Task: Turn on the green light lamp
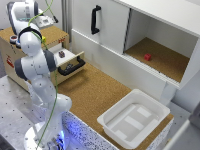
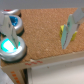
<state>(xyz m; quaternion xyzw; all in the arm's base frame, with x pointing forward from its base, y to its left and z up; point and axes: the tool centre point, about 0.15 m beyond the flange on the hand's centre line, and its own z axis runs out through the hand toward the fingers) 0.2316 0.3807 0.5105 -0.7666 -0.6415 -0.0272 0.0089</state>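
Observation:
The green light lamp is a round silver-rimmed light on the cork top of the wooden box at the exterior view's left. In the wrist view a tiny yellow-green piece shows beside one fingertip. My gripper hovers over the box top; in the wrist view it is open and holds nothing, with its fingers wide apart. The other finger stands over the lamp, which glows cyan-green.
Below the box top an open drawer with a black handle holds a small dark red piece. A red block lies in the open cabinet. A white bin sits on the cork table. The sliding door has a black handle.

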